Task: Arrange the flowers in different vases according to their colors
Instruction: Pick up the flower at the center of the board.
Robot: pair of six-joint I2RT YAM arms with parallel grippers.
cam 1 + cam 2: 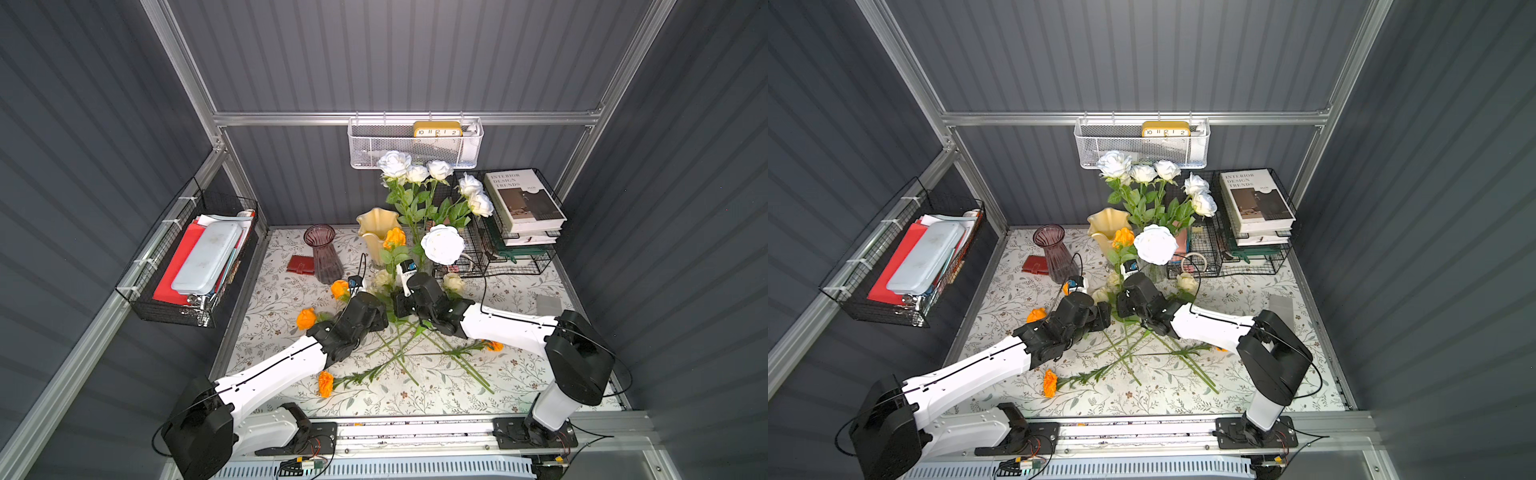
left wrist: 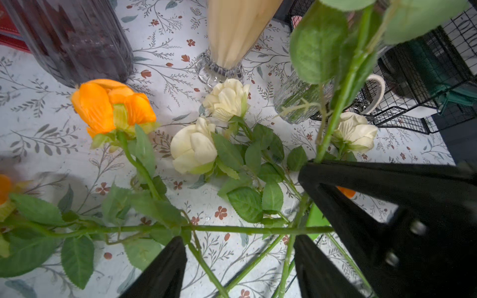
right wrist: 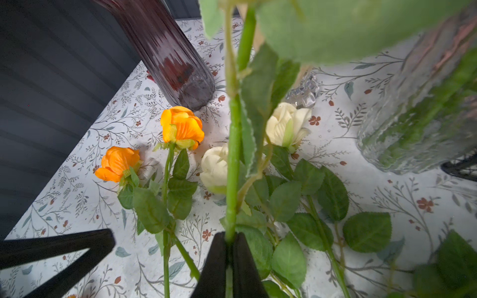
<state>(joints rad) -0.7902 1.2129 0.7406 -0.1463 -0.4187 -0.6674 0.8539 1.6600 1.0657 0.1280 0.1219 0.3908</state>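
My right gripper (image 3: 229, 242) is shut on a green stem that stands upright. In a top view that stem appears to carry the orange rose (image 1: 395, 237) beside the cream-yellow vase (image 1: 376, 232). My left gripper (image 2: 238, 258) hangs open low over crossed stems on the cloth, several of them below its fingers. Cream roses (image 2: 193, 147) and orange roses (image 2: 113, 105) lie in front of it. Marigolds (image 1: 325, 383) lie nearer the front. The purple vase (image 1: 324, 253) is empty. White roses (image 1: 415, 172) stand in the clear vase (image 2: 296, 103).
A wire rack with books (image 1: 519, 208) fills the back right, with a mug (image 2: 374, 87) at its foot. A red wallet (image 1: 300, 265) lies by the purple vase and a grey block (image 1: 548, 305) at the right. Baskets hang on the back wall (image 1: 415, 143) and left wall (image 1: 195, 266).
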